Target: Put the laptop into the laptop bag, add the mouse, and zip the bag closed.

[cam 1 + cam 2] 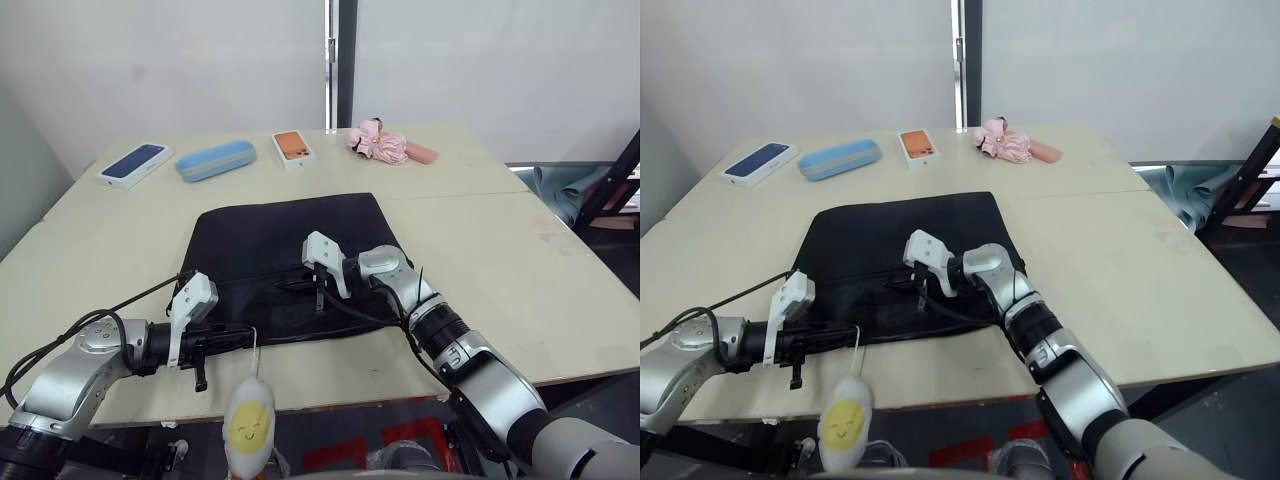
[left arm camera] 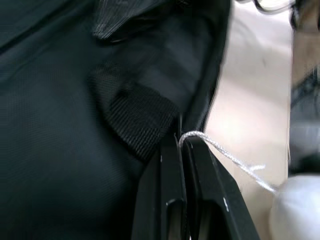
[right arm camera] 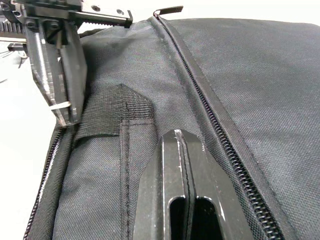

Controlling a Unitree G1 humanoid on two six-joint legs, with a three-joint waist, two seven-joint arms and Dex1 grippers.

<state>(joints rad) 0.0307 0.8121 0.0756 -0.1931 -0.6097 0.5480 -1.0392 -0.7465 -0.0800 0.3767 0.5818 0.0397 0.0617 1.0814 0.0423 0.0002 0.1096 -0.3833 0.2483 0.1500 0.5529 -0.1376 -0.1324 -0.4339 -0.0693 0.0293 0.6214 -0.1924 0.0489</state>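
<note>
Black fabric laptop bag point(image 1: 285, 265) lies flat on the table point(image 1: 520, 260), and the left gripper point(image 2: 183, 150), pressed together on its charm string point(image 2: 220, 152), may snap it, while the right gripper point(image 3: 181, 150), also pressed together, rests on the bag.

Bare test room or lab: plain white walls point(image 1: 180, 60), pale plywood tabletop point(image 1: 520, 250) made of joined boards, props laid out in a row along its far edge (phone boxes, glasses case, folded umbrella).
</note>
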